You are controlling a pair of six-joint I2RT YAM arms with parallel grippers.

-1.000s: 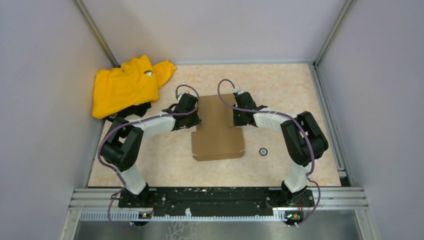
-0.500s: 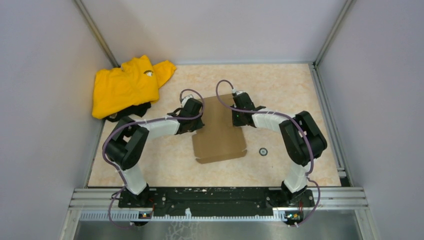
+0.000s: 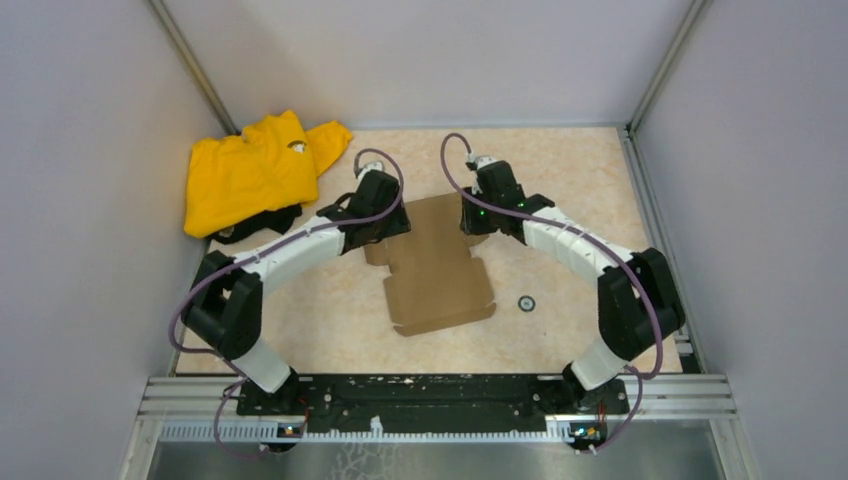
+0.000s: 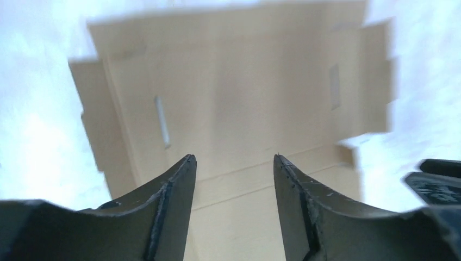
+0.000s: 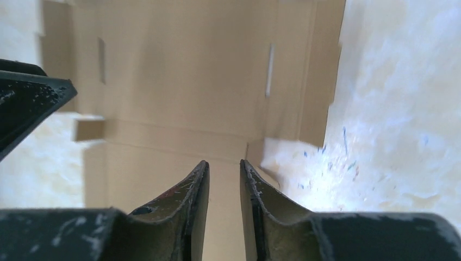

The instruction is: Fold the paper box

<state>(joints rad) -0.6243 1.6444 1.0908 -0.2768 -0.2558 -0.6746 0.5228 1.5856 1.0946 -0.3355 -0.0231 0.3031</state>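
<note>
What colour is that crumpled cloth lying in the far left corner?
The cloth is bright yellow, clearest in the top external view.

Lighting evenly from above in top view, casting soft shadows; blurring paper box [image 4: 244,98] edges in both wrist views; overexposing table [image 4: 32,109] to white.

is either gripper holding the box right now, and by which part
Nothing is held. The left gripper and the right gripper are both open with empty gaps, over the paper box.
</note>
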